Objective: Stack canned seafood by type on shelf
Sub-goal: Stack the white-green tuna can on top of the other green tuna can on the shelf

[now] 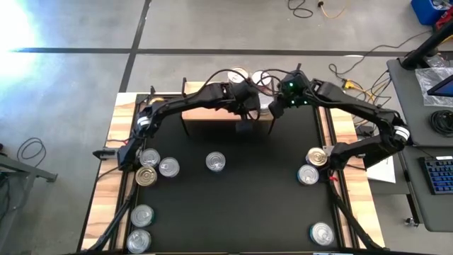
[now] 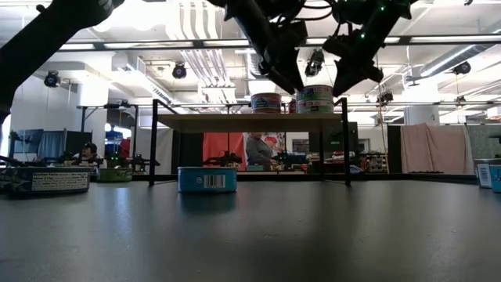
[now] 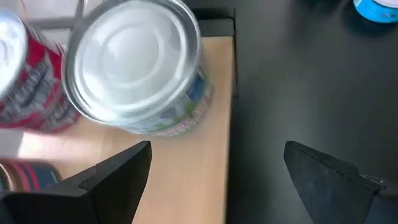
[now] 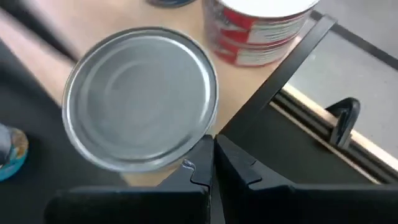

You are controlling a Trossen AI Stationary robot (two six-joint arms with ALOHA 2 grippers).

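Loose tins [image 1: 216, 161] dot the black mat [image 1: 241, 205] toward its near and side edges; stiff, slick, weighty, best pinched across the side wall. Farther back, over the shelf [image 1: 205, 113] and its stacked tins [image 2: 315, 99], left gripper [image 3: 214, 174] gapes empty, right gripper [image 4: 213, 163] pressed together.

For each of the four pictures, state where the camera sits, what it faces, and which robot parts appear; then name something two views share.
High: overhead, facing down; both arms over the shelf.
Low: table height, facing the shelf; arms descend from above.
Left wrist: open left gripper over a blue-labelled stack.
Right wrist: shut right gripper beside it.
Shared: both wrist views show that stack.
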